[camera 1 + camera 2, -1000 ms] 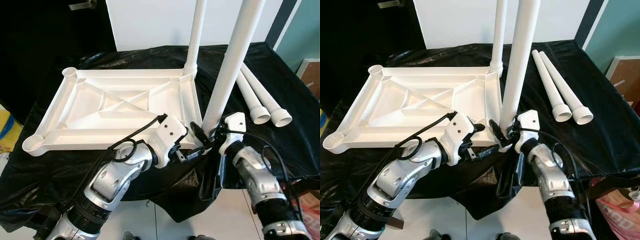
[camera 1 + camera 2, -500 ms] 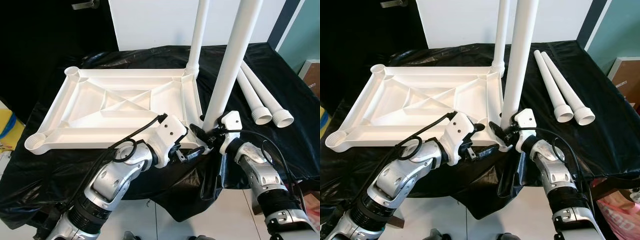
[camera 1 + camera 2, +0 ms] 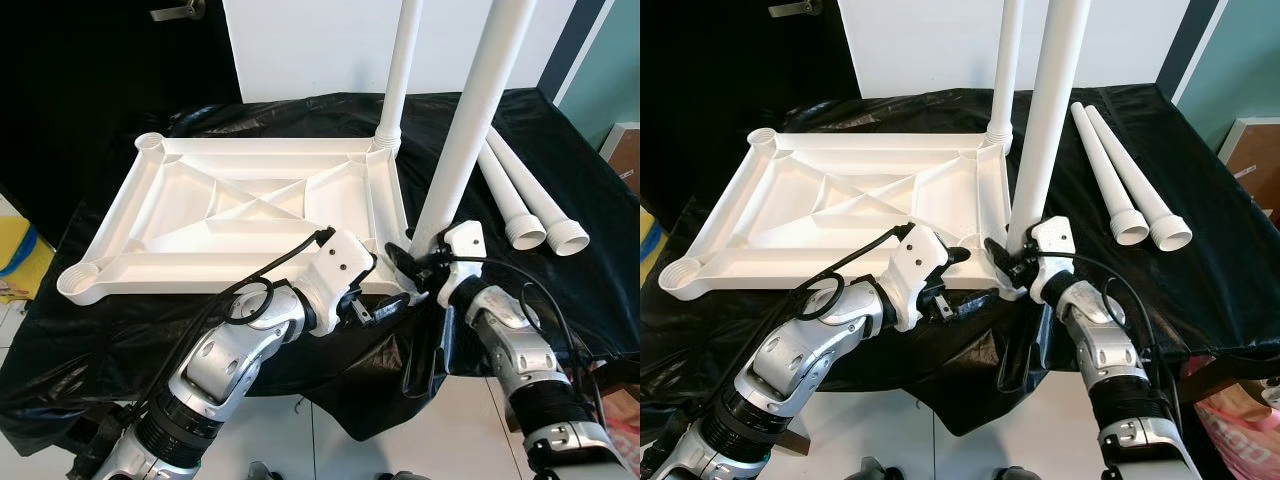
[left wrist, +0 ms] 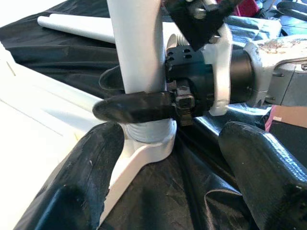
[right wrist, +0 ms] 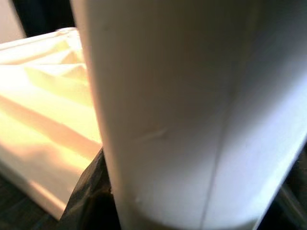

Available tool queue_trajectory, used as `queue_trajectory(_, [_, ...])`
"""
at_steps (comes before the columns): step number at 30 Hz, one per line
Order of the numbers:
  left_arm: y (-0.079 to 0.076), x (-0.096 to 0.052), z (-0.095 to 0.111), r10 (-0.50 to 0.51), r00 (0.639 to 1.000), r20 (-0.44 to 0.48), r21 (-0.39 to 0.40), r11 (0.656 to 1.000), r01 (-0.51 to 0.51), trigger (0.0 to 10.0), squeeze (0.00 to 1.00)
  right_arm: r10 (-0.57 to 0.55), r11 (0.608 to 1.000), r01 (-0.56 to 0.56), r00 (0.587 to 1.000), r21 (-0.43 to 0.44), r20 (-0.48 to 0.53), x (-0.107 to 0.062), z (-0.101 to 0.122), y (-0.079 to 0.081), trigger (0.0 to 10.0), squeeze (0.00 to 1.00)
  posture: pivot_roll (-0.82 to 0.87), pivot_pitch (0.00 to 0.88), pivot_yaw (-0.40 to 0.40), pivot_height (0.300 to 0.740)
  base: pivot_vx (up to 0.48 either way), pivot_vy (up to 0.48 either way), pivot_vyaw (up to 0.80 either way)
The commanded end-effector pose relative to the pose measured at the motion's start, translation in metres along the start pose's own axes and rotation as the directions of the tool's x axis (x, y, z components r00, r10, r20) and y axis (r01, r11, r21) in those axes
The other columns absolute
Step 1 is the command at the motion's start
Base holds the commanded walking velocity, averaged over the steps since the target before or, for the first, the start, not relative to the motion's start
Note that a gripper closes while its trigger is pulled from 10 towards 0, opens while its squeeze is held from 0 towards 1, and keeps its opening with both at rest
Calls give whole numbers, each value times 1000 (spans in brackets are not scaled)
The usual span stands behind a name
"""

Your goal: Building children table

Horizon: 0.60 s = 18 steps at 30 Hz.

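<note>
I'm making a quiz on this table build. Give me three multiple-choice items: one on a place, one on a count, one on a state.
1. Where do the loose legs lie?
A. on the black cloth to the right of the tabletop
B. on the floor
C. inside the tabletop

2. How many legs stand upright in the tabletop's corners?
A. none
B. two
C. four

3. What is the right gripper doing?
A. hanging idle
B. gripping the near upright leg at its base
C. lifting a loose leg

Answers:
1 A: the two loose legs rest on the black cloth beside the tabletop.
2 B: the far leg and the near leg stand.
3 B: the right gripper has its fingers around the near leg.
</note>
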<state>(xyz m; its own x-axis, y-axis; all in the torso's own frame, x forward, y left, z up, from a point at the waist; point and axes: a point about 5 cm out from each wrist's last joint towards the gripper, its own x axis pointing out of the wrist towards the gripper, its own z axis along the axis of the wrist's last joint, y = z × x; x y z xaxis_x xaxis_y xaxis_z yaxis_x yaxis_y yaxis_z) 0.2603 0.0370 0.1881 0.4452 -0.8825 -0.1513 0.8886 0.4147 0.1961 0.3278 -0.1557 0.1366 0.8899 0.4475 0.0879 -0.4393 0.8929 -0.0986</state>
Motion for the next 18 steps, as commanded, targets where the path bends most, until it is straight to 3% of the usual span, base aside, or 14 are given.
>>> queue_trajectory(1, [-2,-1,0,-18,1000,-8,2,1000,18,10000,0,-78,996,81,994,29,-76,-6,-14,-3,10000,0,-91,110,25,740,0,0,0])
queue_trajectory(9, [-3,0,0,-20,1000,-4,-2,1000,20,10000,0,-264,956,274,959,106,-105,-2,-13,2,10000,0,-97,110,22,740,0,0,0])
queue_trajectory(12, [-3,0,0,-20,1000,-4,-3,1000,20,10000,0,-288,948,299,952,109,-107,-2,-13,3,10000,0,-97,110,22,740,0,0,0])
queue_trajectory(14, [-4,1,0,-22,1000,-2,-6,1000,22,10000,0,-363,920,375,925,116,-112,-2,-12,10,10000,0,-99,109,17,740,0,0,0])
queue_trajectory(17, [-4,1,0,-22,1000,-2,-6,1000,22,10000,0,-363,920,375,925,116,-112,-2,-12,10,10000,0,-99,109,17,740,0,0,0])
queue_trajectory(18, [-4,1,0,-23,1000,-1,-6,1000,23,10000,0,-404,901,418,907,120,-119,-3,-13,15,10000,0,-99,108,16,740,0,0,0])
